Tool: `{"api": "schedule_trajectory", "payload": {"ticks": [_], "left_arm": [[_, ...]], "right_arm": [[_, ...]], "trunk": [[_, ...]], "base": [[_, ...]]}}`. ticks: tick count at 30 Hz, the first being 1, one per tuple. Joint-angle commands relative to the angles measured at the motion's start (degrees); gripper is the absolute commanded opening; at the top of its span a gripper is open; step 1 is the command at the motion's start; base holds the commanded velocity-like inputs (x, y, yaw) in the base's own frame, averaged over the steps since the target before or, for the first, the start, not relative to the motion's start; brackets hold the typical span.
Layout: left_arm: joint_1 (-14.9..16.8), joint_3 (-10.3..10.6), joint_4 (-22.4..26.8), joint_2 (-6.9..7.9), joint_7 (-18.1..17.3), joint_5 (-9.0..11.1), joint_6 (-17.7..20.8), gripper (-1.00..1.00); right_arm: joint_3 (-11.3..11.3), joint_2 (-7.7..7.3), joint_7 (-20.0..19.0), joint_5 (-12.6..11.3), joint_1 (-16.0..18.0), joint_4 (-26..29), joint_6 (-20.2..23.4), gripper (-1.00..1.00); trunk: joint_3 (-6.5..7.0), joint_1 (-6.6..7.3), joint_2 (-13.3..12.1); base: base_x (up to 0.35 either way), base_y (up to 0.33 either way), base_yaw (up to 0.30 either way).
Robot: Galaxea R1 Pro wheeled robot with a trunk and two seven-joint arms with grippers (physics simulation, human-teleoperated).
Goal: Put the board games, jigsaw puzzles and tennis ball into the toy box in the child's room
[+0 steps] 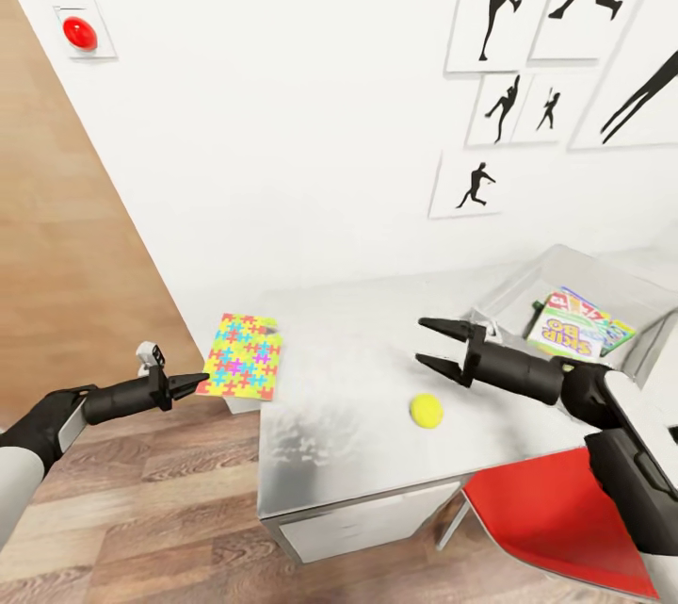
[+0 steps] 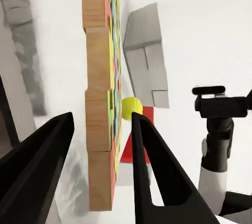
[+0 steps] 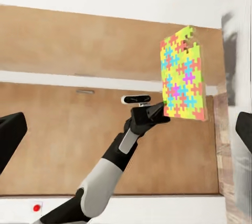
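Jigsaw puzzle (image 1: 241, 356) off table (image 1: 358, 453) edge

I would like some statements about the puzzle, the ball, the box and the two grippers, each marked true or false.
1. The left gripper holds the jigsaw puzzle by its edge. True.
2. The tennis ball lies inside the toy box. False: it rests on the table, outside the box.
3. The right gripper is open and holds nothing. True.
4. The toy box has nothing in it. False: printed game boxes already lie inside.
5. The puzzle lies flat in the middle of the table. False: it is at the table's left end, sticking out past the edge, in the left gripper.
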State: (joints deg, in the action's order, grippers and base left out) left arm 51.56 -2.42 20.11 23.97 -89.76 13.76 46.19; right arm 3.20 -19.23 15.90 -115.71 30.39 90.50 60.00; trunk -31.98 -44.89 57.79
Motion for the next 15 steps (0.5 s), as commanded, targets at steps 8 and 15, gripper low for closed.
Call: {"api": "schedule_trajectory", "payload": {"ticks": [8,15], "left_arm": [[0.03,0.06,0.02,0.1,-0.24,-0.05,0.73,-1.0],[0.03,0.34,3.08,0.06,-0.24,-0.05,0.79,-1.0]], "right_arm": [[1.06,1.77,-34.12,27.42,-4.58,0.03,0.0,1.0],[1.46,7.34,-46.59,38.61,-10.56,0.03,-0.97,1.0]], "trunk": [[1.39,1.76,-3.19],[2.65,3.3,-5.99]], "base": [[-0.158,0.0,0.0],[-0.021,0.0,0.0]]}}
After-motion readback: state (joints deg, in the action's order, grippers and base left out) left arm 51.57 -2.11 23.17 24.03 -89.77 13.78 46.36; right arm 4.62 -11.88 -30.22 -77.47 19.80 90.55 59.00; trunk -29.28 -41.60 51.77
